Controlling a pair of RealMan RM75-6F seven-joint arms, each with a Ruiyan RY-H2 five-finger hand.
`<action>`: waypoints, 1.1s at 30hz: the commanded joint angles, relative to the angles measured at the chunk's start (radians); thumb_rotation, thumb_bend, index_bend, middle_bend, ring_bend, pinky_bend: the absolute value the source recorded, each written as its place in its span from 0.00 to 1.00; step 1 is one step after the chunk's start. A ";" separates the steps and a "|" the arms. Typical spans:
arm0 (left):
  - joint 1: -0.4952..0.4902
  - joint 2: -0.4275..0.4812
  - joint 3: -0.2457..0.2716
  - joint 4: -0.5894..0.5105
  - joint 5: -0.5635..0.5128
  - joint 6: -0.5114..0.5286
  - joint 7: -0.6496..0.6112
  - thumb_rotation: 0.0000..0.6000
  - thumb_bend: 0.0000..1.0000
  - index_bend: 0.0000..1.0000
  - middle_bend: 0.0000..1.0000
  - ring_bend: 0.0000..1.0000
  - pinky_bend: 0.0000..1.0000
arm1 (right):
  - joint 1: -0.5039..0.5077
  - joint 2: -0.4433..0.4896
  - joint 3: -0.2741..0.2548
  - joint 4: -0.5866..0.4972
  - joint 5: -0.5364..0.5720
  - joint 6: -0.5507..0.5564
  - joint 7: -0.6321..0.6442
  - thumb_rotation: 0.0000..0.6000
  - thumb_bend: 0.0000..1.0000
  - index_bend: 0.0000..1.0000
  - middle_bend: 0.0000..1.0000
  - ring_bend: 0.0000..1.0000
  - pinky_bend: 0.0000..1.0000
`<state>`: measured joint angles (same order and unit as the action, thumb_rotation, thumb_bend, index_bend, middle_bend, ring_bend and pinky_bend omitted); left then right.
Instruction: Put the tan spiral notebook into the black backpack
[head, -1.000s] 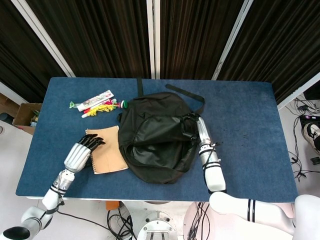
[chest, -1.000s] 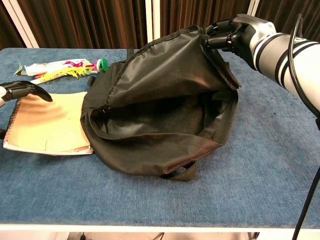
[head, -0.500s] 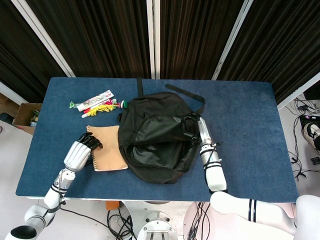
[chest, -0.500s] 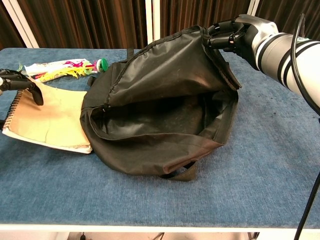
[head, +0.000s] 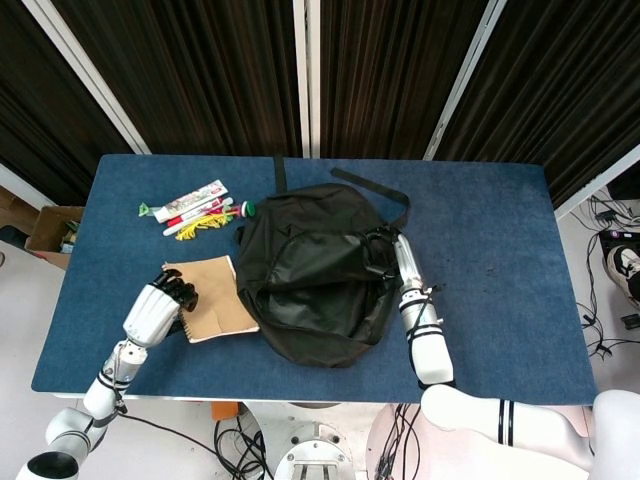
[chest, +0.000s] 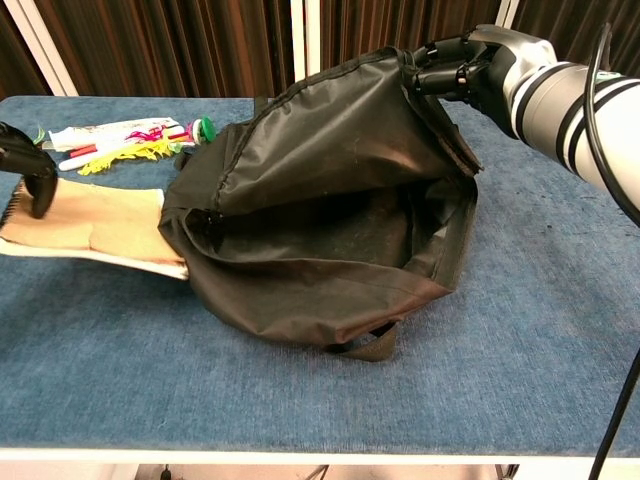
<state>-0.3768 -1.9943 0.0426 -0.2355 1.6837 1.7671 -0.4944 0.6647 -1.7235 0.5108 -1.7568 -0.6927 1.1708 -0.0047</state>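
The tan spiral notebook (head: 212, 298) (chest: 95, 226) is raised off the blue table at its spiral edge, with its right edge against the backpack's opening. My left hand (head: 168, 298) (chest: 28, 174) grips that spiral edge. The black backpack (head: 315, 285) (chest: 330, 215) lies in the middle with its mouth open toward me. My right hand (head: 380, 252) (chest: 465, 68) holds the top rim of the opening up, so the dark inside shows in the chest view.
A few pens and bright packets (head: 195, 210) (chest: 120, 140) lie behind the notebook at the table's back left. A backpack strap (head: 375, 190) trails toward the far edge. A cardboard box (head: 50, 232) stands on the floor to the left.
My left hand has lifted the notebook's spiral edge off the table and tilted it up. The notebook has stayed in about the same place, beside the backpack. The right hand has kept its hold.
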 joint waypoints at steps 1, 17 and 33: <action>0.007 0.032 -0.011 -0.007 -0.006 0.097 0.018 1.00 0.39 0.72 0.71 0.60 0.43 | -0.002 0.003 0.010 -0.013 0.001 0.002 0.009 1.00 0.53 0.56 0.46 0.25 0.03; -0.126 0.100 0.096 -0.200 0.198 0.353 0.285 1.00 0.39 0.72 0.71 0.60 0.44 | 0.041 -0.007 0.080 -0.055 0.081 -0.005 0.023 1.00 0.53 0.56 0.46 0.25 0.03; -0.312 0.062 0.121 -0.386 0.350 0.270 0.467 1.00 0.38 0.72 0.71 0.60 0.44 | 0.058 0.010 0.101 -0.068 0.112 -0.019 0.048 1.00 0.53 0.56 0.46 0.25 0.03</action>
<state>-0.6747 -1.9296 0.1629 -0.6042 2.0186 2.0384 -0.0428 0.7225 -1.7133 0.6117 -1.8251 -0.5809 1.1525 0.0433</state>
